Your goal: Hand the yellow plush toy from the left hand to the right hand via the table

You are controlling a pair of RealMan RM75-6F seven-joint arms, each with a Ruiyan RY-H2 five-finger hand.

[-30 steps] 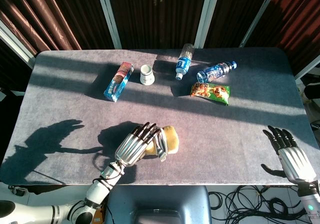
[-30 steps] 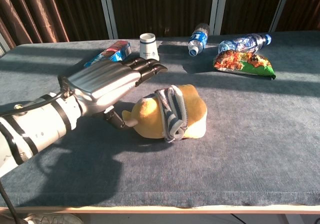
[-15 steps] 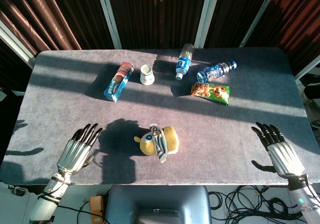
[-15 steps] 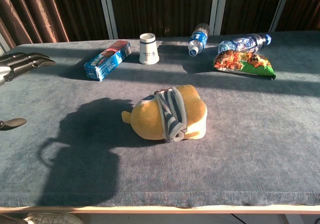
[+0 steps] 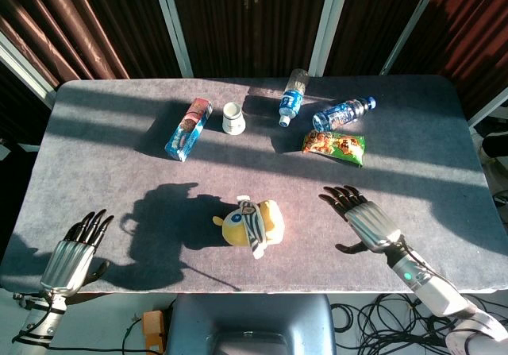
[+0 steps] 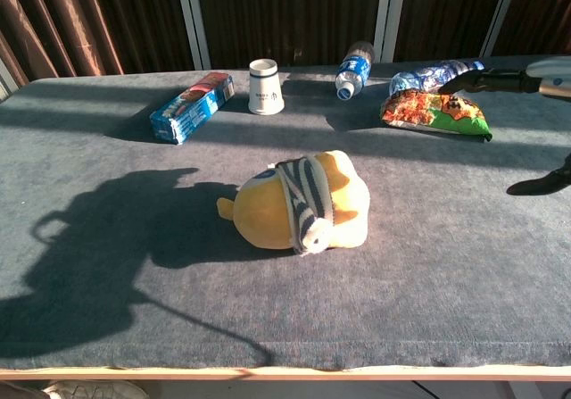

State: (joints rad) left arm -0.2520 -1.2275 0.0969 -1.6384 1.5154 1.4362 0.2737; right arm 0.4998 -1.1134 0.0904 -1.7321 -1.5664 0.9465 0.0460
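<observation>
The yellow plush toy (image 5: 252, 223) with a grey striped band lies on its side near the table's front middle, also large in the chest view (image 6: 299, 204). Nothing touches it. My right hand (image 5: 363, 217) hovers open to the toy's right, fingers spread and pointing away from me; its fingertips (image 6: 500, 78) enter the chest view at the right edge. My left hand (image 5: 74, 251) is open at the front left corner of the table, far from the toy, and does not show in the chest view.
Along the back of the grey table (image 5: 111, 172) lie a blue and red box (image 5: 188, 129), a white cup (image 5: 232, 118), two water bottles (image 5: 291, 98) (image 5: 342, 113) and a green snack bag (image 5: 333, 145).
My left hand let go of the toy and drew back to the front left corner. My right hand moved in from the right edge toward the toy.
</observation>
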